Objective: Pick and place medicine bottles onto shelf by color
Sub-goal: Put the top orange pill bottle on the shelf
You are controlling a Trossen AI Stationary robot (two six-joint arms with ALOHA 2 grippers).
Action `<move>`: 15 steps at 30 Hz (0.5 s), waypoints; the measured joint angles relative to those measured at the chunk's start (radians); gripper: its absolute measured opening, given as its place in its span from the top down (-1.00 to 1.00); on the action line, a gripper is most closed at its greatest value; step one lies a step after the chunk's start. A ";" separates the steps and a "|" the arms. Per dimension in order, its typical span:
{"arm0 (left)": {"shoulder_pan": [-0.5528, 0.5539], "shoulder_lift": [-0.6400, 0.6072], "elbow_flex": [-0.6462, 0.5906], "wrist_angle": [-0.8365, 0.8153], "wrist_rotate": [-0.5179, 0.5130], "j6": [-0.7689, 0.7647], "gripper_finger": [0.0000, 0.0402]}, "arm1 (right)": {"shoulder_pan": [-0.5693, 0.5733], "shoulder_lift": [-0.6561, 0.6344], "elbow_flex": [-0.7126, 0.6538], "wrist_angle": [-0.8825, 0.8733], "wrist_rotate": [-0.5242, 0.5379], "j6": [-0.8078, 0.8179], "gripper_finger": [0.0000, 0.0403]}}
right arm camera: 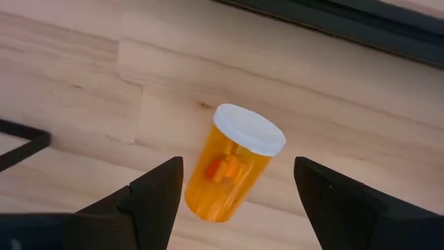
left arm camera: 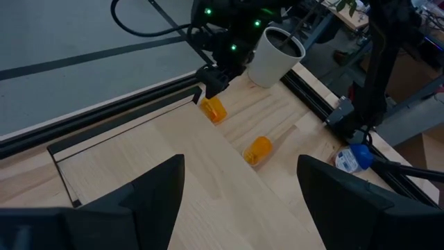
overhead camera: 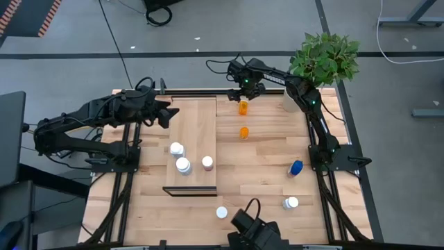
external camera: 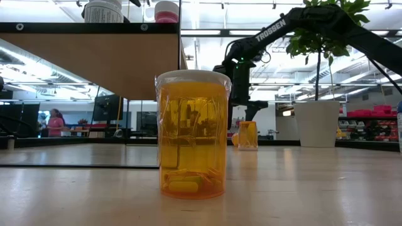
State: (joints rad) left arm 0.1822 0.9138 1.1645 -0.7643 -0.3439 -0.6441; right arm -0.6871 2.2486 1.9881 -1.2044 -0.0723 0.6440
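Shelf (overhead camera: pixel 194 132): on the table (overhead camera: pixel 263 173), left of centre.
On the shelf: three bottles (overhead camera: pixel 183 165) near its front end, close together.
Right of the shelf: two bottles, one (overhead camera: pixel 243 132) in front of the other (overhead camera: pixel 243 107).
Far right corner: plant pot (overhead camera: pixel 290 101).
Right side: two bottles (overhead camera: pixel 296 167), well apart.
Front edge: one bottle (overhead camera: pixel 221 212).

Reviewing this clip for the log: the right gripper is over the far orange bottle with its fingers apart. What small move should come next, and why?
Probably lower the right gripper straight down and close. Its open fingers already flank the orange bottle lying on its side at the table's far edge without touching it, so a short descent should seat it between them.
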 joint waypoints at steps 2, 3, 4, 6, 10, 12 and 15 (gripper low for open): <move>0.000 0.000 0.000 0.000 0.000 0.000 -0.42 | 0.008 0.000 0.000 -0.004 -0.005 0.032 -0.40; 0.000 0.000 0.000 0.000 0.000 0.000 -0.42 | 0.014 0.000 0.000 -0.003 -0.007 0.046 -0.40; 0.000 0.000 0.000 0.000 0.000 0.000 -0.42 | 0.020 0.000 0.000 -0.003 -0.007 0.058 -0.40; 0.000 0.000 0.000 0.000 0.000 0.000 -0.42 | 0.030 0.000 0.000 -0.004 -0.008 0.079 -0.40; 0.000 0.000 0.000 0.000 0.000 0.000 -0.42 | 0.043 0.000 0.000 -0.003 0.013 0.123 -0.40; 0.000 0.000 0.000 0.000 0.000 0.000 -0.42 | 0.043 0.000 0.000 -0.003 0.025 0.134 -0.40; 0.000 0.000 0.000 0.000 0.000 0.000 -0.42 | 0.043 0.000 0.000 -0.004 0.040 0.143 -0.39</move>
State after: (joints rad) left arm 0.1822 0.9138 1.1645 -0.7641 -0.3439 -0.6445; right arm -0.6445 2.2482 1.9881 -1.2087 -0.0328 0.7873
